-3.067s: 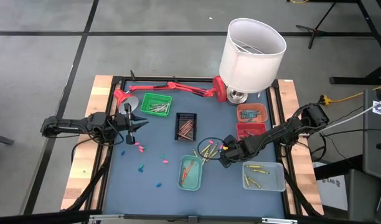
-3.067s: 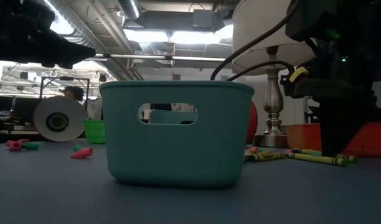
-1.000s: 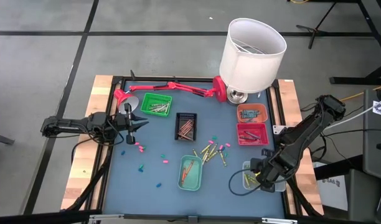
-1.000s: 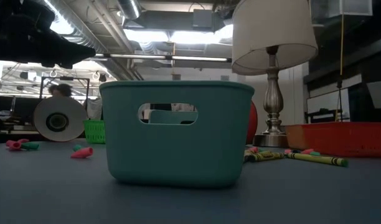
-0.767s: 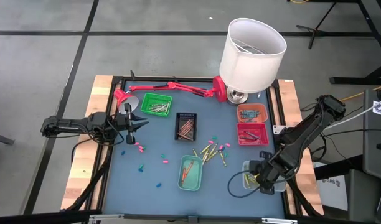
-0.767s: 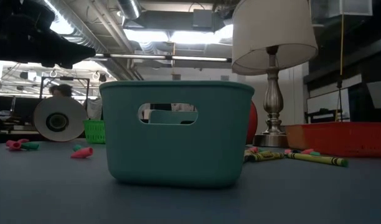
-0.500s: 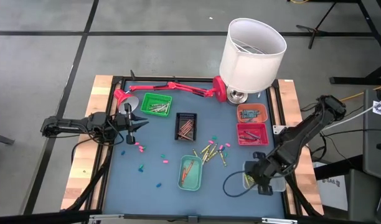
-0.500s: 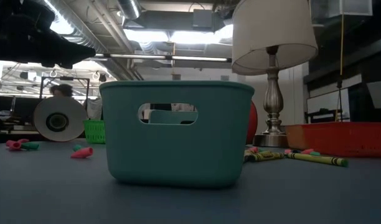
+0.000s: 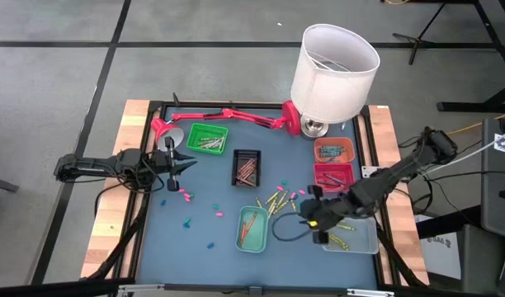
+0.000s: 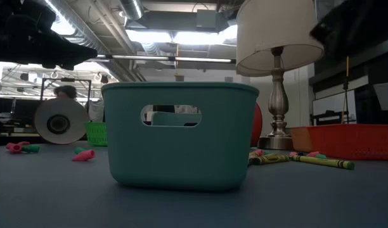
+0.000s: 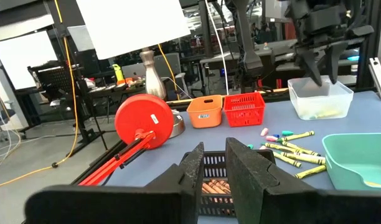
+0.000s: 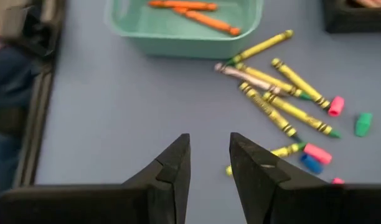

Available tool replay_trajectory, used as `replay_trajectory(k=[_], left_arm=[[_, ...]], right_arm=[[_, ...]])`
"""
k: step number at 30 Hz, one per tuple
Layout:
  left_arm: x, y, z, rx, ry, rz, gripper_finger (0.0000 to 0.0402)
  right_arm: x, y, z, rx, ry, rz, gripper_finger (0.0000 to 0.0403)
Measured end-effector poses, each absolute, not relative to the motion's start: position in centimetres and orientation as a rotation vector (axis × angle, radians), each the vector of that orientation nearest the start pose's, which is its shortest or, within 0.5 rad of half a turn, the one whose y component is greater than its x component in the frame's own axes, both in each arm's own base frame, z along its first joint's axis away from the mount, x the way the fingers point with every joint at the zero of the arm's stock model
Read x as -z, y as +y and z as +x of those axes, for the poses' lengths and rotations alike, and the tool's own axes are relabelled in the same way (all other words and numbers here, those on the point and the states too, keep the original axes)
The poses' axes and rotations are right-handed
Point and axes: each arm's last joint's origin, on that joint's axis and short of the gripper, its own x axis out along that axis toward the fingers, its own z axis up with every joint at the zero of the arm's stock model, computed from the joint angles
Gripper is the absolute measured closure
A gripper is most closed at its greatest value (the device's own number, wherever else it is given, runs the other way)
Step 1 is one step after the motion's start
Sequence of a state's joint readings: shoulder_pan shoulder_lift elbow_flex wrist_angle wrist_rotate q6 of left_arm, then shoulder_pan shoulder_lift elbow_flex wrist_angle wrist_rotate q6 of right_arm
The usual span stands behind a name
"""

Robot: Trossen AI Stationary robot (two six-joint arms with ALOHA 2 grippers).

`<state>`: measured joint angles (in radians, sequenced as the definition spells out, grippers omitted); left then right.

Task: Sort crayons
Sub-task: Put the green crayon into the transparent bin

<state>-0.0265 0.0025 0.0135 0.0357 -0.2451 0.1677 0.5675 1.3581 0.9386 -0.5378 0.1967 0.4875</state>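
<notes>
The right gripper (image 9: 316, 216) is open and empty beside the crayons (image 9: 279, 199). It could bump them away. The left gripper (image 9: 186, 162), nearly shut, holds nothing.

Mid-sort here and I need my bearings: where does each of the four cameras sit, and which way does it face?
High view: overhead, straight down; both arms, right gripper open near the loose yellow crayons.
Low view: table height, facing the teal tray and table lamp.
Left wrist view: past the left gripper toward the red basket.
Right wrist view: down past its own fingers at the yellow crayons.
Shared: both wrist views show the teal tray.
</notes>
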Motion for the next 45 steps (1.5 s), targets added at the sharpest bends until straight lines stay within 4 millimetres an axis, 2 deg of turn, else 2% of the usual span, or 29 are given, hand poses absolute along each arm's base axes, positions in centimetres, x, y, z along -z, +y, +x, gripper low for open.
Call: replay_trajectory(k=[8,17,32,41,45], left_arm=[[-17.1,0.4,9.6,-0.222,-0.028,0.161,0.0349],[-17.1,0.4,9.6,-0.222,-0.028,0.161,0.0349],[-17.1,0.4,9.6,-0.222,-0.028,0.161,0.0349],[-17.1,0.4,9.6,-0.222,-0.028,0.161,0.0349],[-17.1,0.4,9.6,-0.222,-0.028,0.161,0.0349]], right_arm=[[-20.8,12.4,26.1,0.04,0.994,0.186,0.0292],[-17.7,10.7,27.8,0.181,1.101,0.292,0.0292],[-13.8,10.4,28.0,0.267,1.271,0.231,0.0292],[-13.5,10.5,28.1,0.271,1.28,0.225,0.0293],[-13.5,10.5,28.1,0.27,1.28,0.226,0.0317]])
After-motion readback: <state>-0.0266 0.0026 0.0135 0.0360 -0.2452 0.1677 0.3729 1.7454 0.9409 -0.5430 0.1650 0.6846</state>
